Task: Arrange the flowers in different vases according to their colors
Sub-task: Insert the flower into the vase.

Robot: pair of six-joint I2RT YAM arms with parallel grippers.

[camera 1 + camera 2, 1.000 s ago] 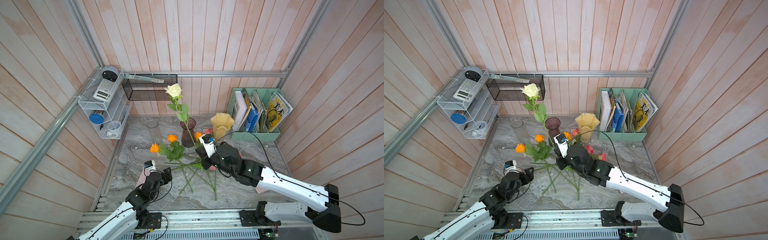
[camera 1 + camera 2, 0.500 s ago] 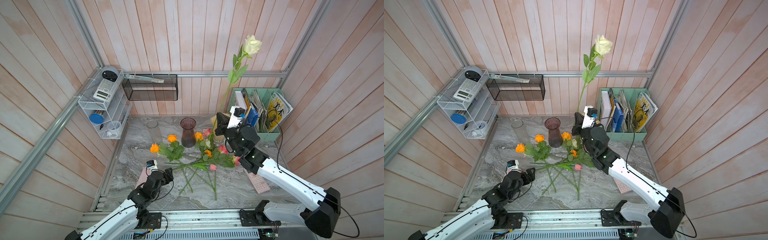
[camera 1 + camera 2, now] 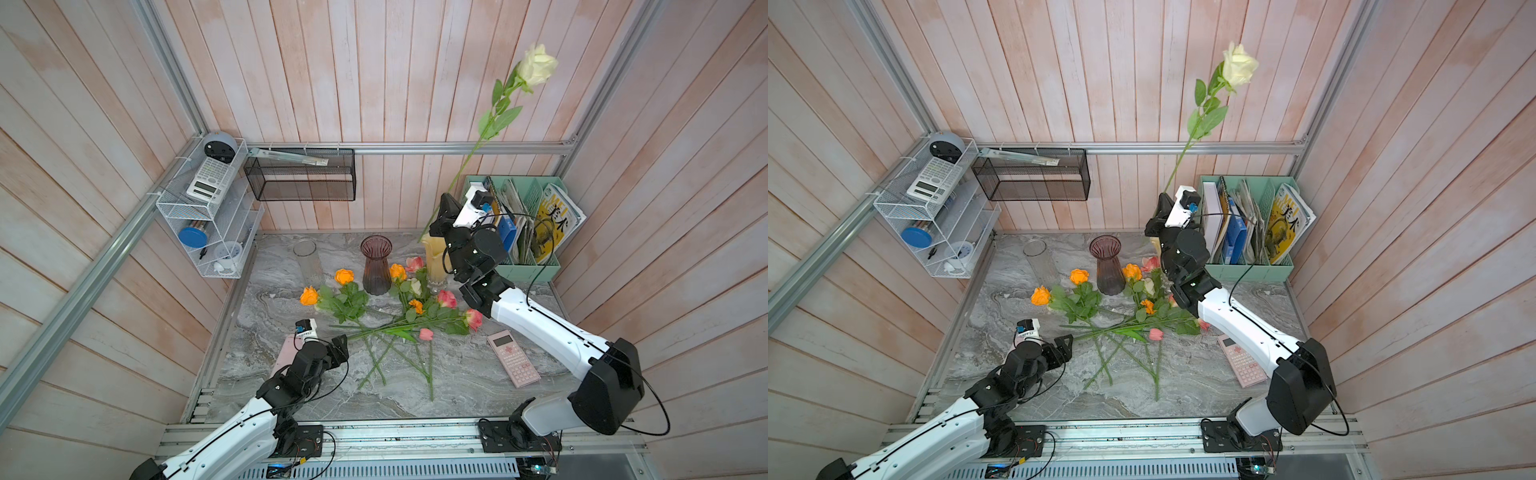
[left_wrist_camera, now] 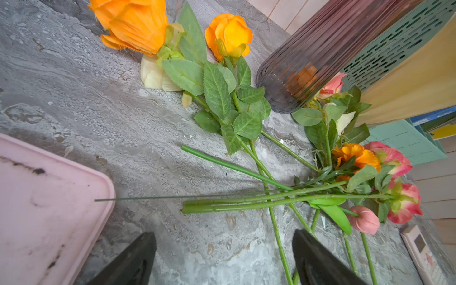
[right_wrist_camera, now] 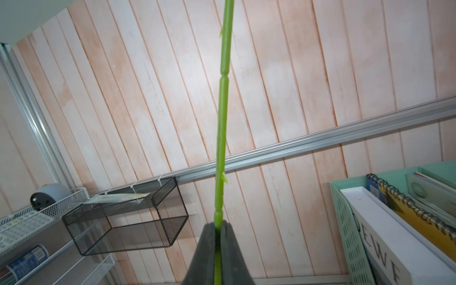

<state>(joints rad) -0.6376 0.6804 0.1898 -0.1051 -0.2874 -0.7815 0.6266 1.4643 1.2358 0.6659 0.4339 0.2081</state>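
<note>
Pale wooden planks wall in a grey marbled bench (image 3: 457,386). The right end effector (image 5: 219,225) is clamped on the stem of a cream-white rose (image 3: 536,66), which has its bloom at the upper right in a top view and its lower end near the rim of the pale yellow vase (image 3: 432,257), right of centre. The left end effector (image 4: 223,235) hovers empty with its jaws spread wide, lower left of centre, beside the stem ends of pink and orange flowers (image 3: 399,324) lying crossed mid-frame. Behind them stand the dark purple vase (image 3: 376,266) and the clear glass cylinder (image 3: 307,259).

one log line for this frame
right tool: shut on cream rose stem, aloft | left tool: open, empty | other flowers: on table
</note>
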